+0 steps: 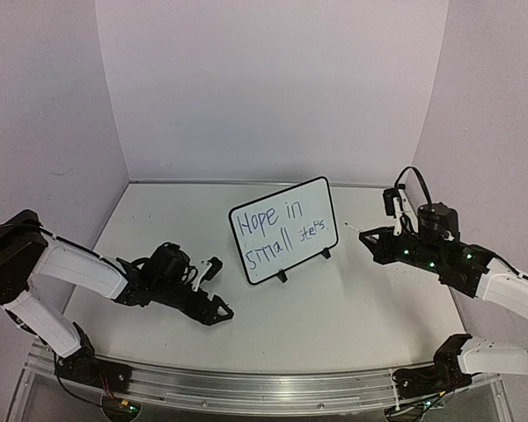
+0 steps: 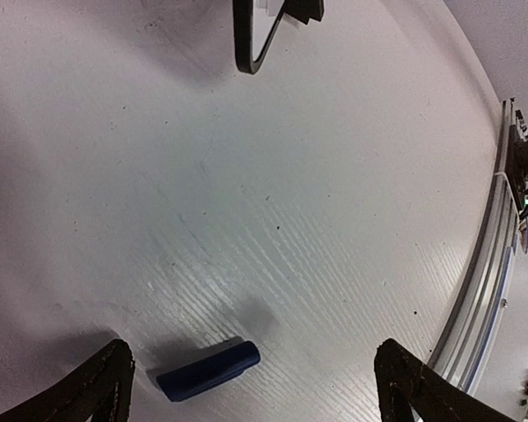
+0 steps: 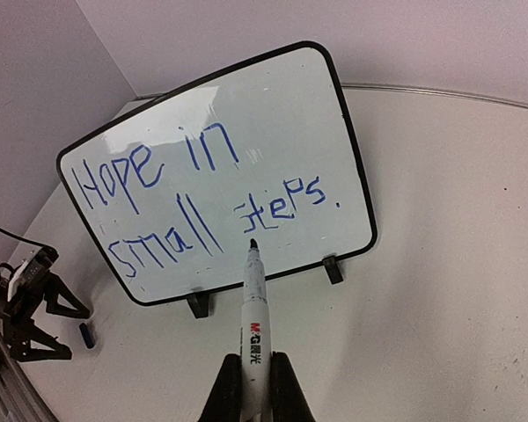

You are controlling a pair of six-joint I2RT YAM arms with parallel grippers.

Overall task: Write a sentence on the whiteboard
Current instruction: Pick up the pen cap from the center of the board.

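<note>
Standing on tabletop [image 1: 352,316], whiteboard [image 1: 284,230] with blue sentence [image 3: 202,198], marker [image 3: 253,299] gripped by right claw [image 3: 255,391], left claw [image 2: 255,391] spread wide.

Place: a robotics lab test cell, as I read it.
Walls: plain white panels [image 1: 273,88] beyond my left gripper [image 1: 218,288] and right gripper [image 1: 370,239].
Base: aluminium rail [image 1: 273,387] behind them, edging the white table [image 1: 352,308].

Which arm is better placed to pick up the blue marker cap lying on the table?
Left. The blue cap lies on the table between the left gripper's open fingers, right in front of its camera. The right gripper is shut on the uncapped marker, facing the whiteboard.
</note>
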